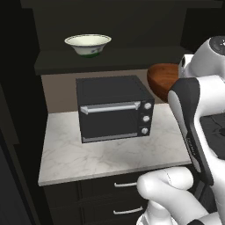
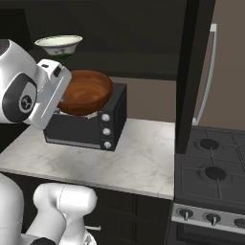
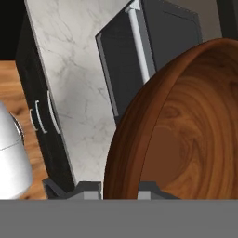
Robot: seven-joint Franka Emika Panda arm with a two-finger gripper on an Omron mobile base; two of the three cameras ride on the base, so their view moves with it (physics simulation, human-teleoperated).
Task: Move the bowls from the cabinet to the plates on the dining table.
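On a small marble counter (image 1: 110, 156) stands a black toaster oven (image 1: 115, 110). A glossy wooden bowl (image 2: 86, 92) is gripped by its rim in the narrowly closed gripper (image 3: 120, 188), raised just right of the oven. A cream bowl (image 1: 88, 45) sits on the far cabinet shelf (image 1: 110, 61).

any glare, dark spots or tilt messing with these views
Left base view: the cabinet shelf is very dark, though the cream bowl stands out. Right base view: soft sheen on the wooden bowl. Hand view: rolled sideways, so the toaster oven looks tipped.
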